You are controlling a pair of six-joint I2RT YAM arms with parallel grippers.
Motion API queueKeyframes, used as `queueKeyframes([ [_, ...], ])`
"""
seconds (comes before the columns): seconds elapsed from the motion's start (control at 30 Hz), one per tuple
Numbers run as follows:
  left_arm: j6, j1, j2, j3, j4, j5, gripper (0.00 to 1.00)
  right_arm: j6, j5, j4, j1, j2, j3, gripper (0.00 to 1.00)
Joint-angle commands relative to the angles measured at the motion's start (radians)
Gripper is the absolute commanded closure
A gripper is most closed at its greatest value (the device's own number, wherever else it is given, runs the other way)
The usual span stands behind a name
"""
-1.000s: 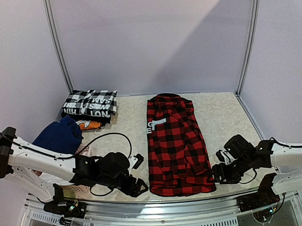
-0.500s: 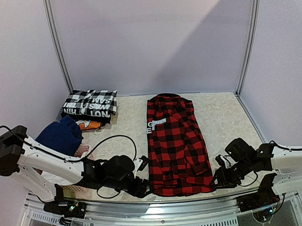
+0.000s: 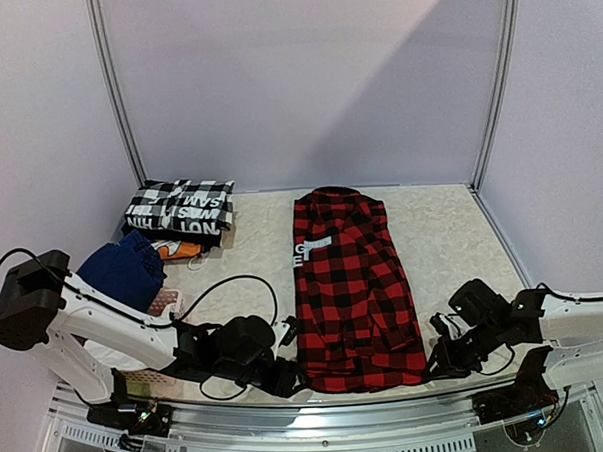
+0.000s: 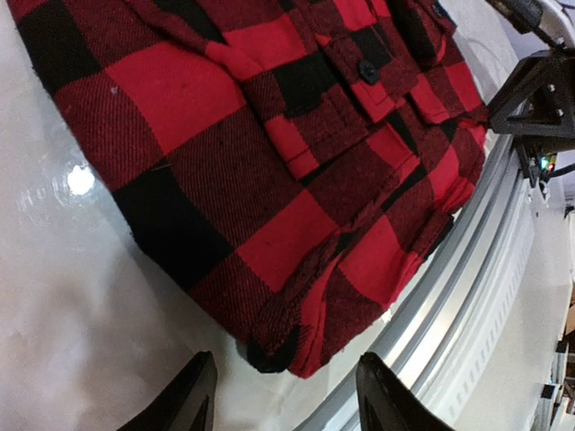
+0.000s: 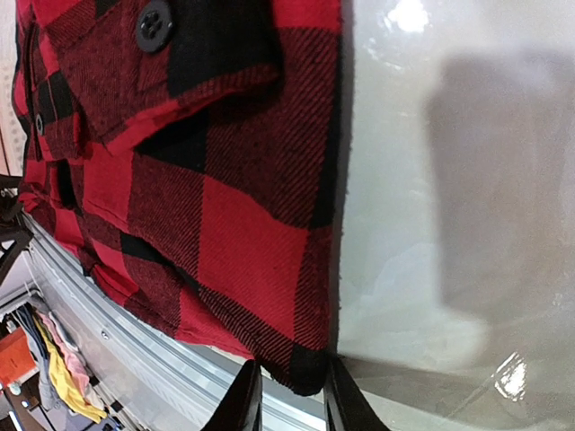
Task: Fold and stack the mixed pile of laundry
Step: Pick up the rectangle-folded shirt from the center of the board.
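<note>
We're looking at the red-and-black plaid shirt (image 3: 349, 284) lying flat mid-table (image 3: 442, 230). The left gripper (image 4: 286, 382) is sitting open around its near left corner. The right gripper (image 5: 292, 386) is hugging the near right corner, can't tell if it's clamped.

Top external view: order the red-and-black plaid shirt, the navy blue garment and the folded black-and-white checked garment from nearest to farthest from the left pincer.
1. The red-and-black plaid shirt, in the centre; its near-left corner lies right at the left pincer.
2. The navy blue garment, out to the left, about mid-depth.
3. The folded black-and-white checked garment, far left at the back.
</note>
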Motion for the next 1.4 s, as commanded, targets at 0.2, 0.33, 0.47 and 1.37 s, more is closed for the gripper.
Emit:
queueKeyframes([
  [0.2,-0.013,-0.019,0.047,-0.011,0.068,-0.018,0.72,-0.01,-0.007,0.038,0.007,0.029,-0.016,0.88],
  [0.33,-0.011,-0.02,0.049,-0.011,0.083,-0.031,0.94,-0.014,-0.01,0.042,0.007,0.033,-0.013,0.95],
  [0.47,-0.012,-0.024,0.052,-0.005,0.069,-0.029,1.0,-0.018,-0.013,0.036,0.008,0.028,-0.008,1.0],
  [1.37,0.076,-0.04,-0.153,0.103,-0.218,-0.205,1.0,-0.073,0.137,-0.103,0.007,-0.052,0.243,1.0],
])
